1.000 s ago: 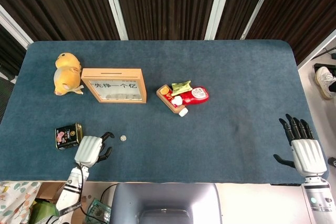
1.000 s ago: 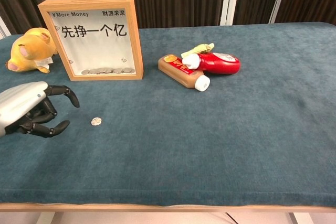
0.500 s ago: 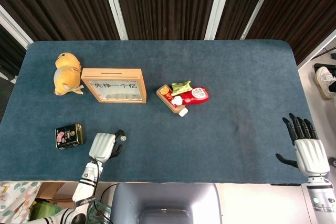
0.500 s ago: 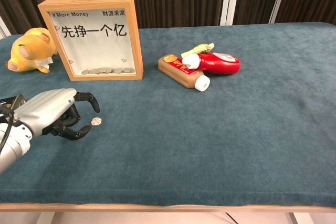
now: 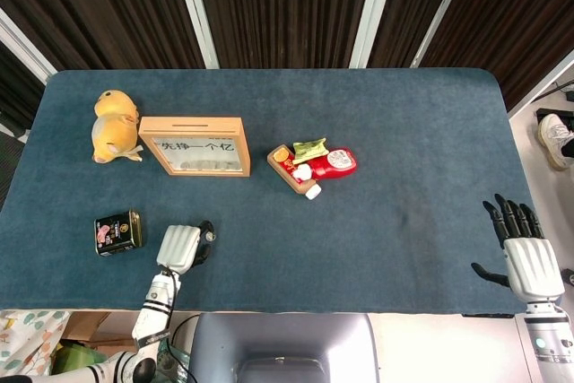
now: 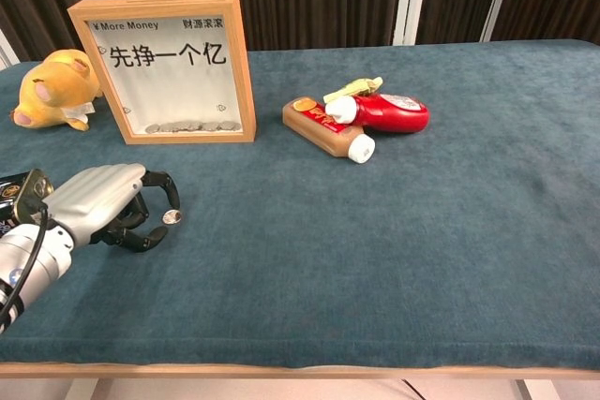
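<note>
While most of the dark blue felt tabletop (image 5: 404, 114) lies bare, its things gather toward the left half. Largest is the wooden-framed glass coin box with black Chinese lettering (image 6: 169, 67), standing upright toward the far left part, a row of coins along its bottom. Just left of it, near the far left corner, lies the yellow plush toy (image 6: 54, 89) on its side. Near the middle of the tabletop a red plastic ketchup bottle (image 6: 384, 112) lies flat, touching a brown sauce bottle with a white cap (image 6: 328, 130) and a small yellow-green packet (image 6: 353, 88).

At the near left edge the left hand (image 6: 108, 205), silver-backed with black fingers, rests low over the cloth, its fingers curled inward and its fingertips (image 6: 171, 196) just at the small round silver coin (image 6: 172, 217); whether they pinch the coin or only touch it cannot be told. Left of that hand sits a small black printed tin (image 5: 117, 231). By the near right corner, above the tabletop, the right hand (image 5: 518, 253) hangs with fingers spread apart, holding nothing.
</note>
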`<state>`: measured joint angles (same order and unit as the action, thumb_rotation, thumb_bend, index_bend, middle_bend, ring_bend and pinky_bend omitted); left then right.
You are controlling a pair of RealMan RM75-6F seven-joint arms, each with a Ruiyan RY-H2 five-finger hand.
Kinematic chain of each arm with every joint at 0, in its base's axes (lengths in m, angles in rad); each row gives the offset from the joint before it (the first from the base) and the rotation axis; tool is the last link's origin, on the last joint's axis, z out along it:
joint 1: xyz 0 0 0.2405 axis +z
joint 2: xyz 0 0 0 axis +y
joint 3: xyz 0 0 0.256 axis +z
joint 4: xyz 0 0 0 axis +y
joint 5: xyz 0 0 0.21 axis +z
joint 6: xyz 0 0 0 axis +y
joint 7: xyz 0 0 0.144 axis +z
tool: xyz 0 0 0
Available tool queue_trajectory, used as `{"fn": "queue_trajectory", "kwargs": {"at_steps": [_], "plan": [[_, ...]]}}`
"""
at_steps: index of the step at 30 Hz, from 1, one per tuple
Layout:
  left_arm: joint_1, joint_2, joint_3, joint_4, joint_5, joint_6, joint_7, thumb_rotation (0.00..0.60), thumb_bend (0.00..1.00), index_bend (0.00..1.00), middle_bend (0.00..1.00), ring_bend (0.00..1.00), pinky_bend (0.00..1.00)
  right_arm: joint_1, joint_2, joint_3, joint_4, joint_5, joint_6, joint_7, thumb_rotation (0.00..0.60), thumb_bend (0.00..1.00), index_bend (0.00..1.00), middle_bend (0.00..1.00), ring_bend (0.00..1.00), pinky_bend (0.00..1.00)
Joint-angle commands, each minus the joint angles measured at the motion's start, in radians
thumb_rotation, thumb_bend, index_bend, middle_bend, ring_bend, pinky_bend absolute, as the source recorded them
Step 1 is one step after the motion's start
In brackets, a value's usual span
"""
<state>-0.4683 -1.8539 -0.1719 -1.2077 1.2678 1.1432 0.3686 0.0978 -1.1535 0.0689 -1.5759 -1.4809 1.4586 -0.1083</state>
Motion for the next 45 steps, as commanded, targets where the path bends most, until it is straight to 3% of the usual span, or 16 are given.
{"fn": "queue_trajectory", "kwargs": {"at_steps": [1,24,45], "plan": [[-0.002,-0.003,0.001,0.005,-0.001,0.001,0.0,0.6,0.39,0.43,1.0,1.0,1.0,0.0,0.001,0.0,-0.001,0.0,0.0,0.0,0.6,0.21,0.0,0.0,0.0,0.0],[-0.018,-0.017,0.007,0.051,-0.023,-0.004,-0.007,0.6,0.39,0.44,1.0,1.0,1.0,-0.002,0.003,-0.001,-0.002,0.0,0.001,0.002,0.6,0.21,0.0,0.0,0.0,0.0],[-0.024,-0.041,0.005,0.099,-0.008,0.019,-0.054,0.6,0.43,0.53,1.0,1.0,1.0,-0.003,0.007,-0.002,-0.005,0.0,-0.002,0.003,0.6,0.21,0.0,0.0,0.0,0.0]]}}
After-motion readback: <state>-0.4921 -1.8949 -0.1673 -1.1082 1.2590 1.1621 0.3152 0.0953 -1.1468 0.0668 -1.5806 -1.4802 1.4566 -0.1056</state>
